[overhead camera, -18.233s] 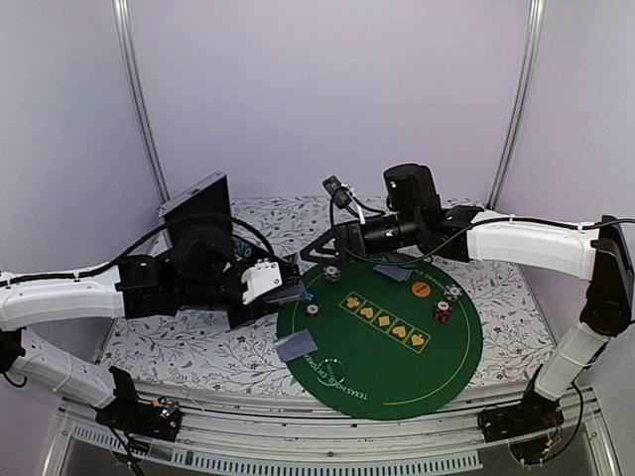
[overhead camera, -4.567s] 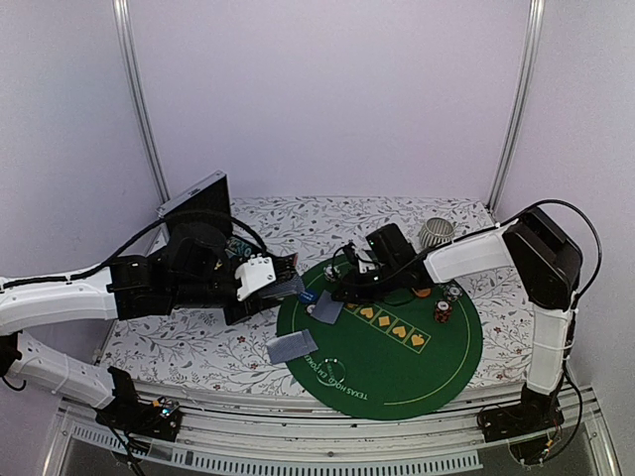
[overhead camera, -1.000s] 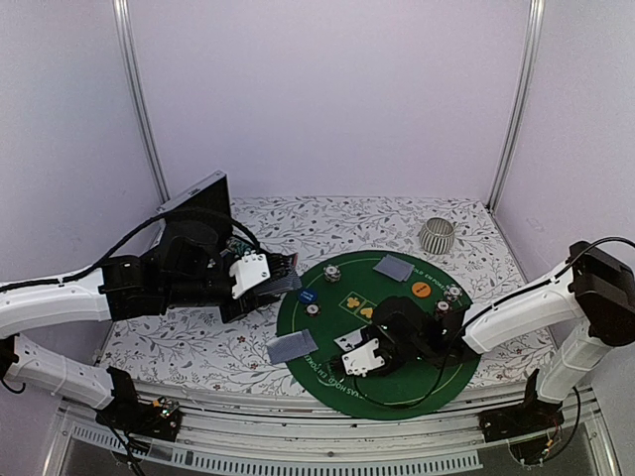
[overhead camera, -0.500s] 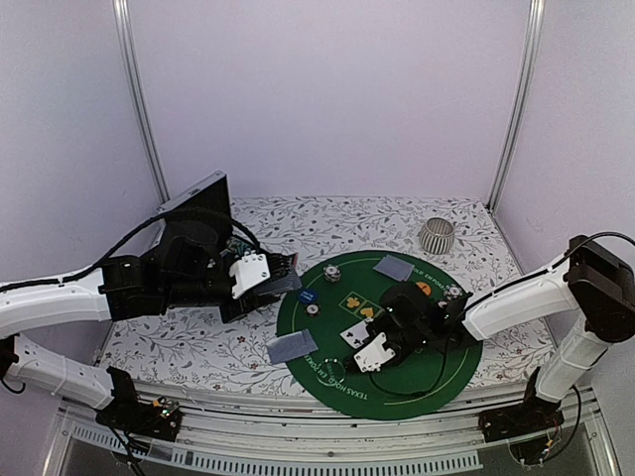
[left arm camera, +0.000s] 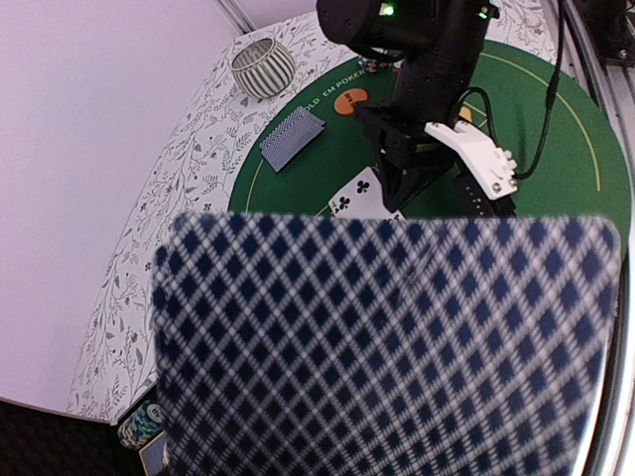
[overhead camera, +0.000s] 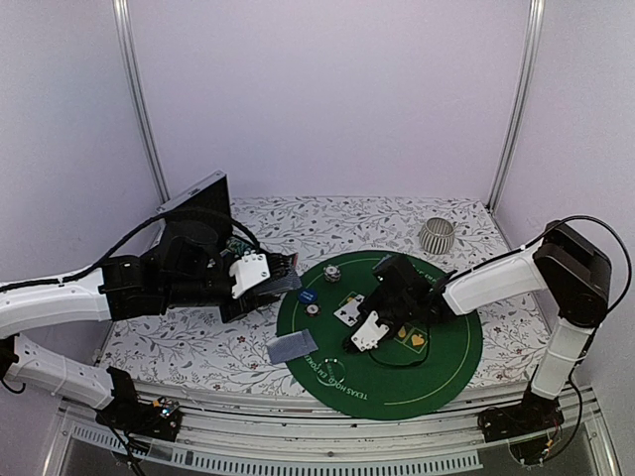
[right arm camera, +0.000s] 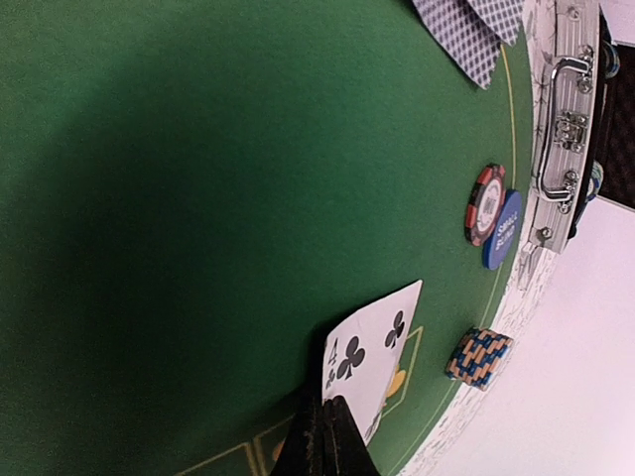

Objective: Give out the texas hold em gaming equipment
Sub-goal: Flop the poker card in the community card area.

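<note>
The top view looks down from above and behind the arms' bases, far enough back to take in the whole green mat [overhead camera: 427, 377] and flowered table [overhead camera: 179, 342]; the left wrist view faces across the mat toward the right arm [left arm camera: 417, 40] and the cup [left arm camera: 263, 67], with the held cards [left arm camera: 387, 347] blurred close against the lens; the right wrist view skims low over the mat toward the metal case [right arm camera: 561, 109]; all three share the face-up club card [overhead camera: 347, 311].

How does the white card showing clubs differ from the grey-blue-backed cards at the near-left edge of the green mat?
The white clubs card is face up; the grey-blue-backed cards lie face down. The clubs card is pinched at its edge by the shut right gripper; the backed cards lie free. It is single; they are two, overlapping. Both are playing cards.
</note>
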Robot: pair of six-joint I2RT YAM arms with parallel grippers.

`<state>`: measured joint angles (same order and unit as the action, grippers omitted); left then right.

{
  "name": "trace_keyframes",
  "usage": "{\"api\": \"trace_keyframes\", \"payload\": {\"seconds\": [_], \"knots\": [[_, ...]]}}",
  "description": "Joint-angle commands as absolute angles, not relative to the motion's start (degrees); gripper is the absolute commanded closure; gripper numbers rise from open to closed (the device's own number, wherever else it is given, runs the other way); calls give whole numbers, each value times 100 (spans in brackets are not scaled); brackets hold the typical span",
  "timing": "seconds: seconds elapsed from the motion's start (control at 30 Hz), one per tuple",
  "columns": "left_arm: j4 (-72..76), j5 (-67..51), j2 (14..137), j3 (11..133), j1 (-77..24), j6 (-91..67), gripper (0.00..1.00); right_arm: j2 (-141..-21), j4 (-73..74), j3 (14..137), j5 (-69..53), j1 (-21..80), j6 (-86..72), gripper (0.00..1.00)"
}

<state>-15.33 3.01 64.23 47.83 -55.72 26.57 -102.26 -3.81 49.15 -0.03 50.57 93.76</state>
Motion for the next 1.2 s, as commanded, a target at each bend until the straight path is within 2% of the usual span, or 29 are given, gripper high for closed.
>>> {"api": "trace_keyframes", "payload": {"seconds": [0.0,0.47,0.9,0.97,1.1,1.17], "knots": [[-1419,264,6286,4721,-5500,2694,57,-10537,-287,5347,-250,4808,10010,98],[-1412,258,6266,4711,-5489,2707,57,-11100,-129,5892,-303,4681,10614,98],[-1413,268,6256,4707,-5467,2709,57,-11198,28,6043,-347,4659,10485,96],[-1409,260,6249,4702,-5467,2707,57,-11144,78,6010,-354,4664,10469,92],[-1407,249,6262,4711,-5467,2709,57,-10974,-59,5857,-310,4659,10410,67],[-1409,252,6266,4711,-5459,2707,57,-10863,-98,5803,-332,4674,10361,63]]}}
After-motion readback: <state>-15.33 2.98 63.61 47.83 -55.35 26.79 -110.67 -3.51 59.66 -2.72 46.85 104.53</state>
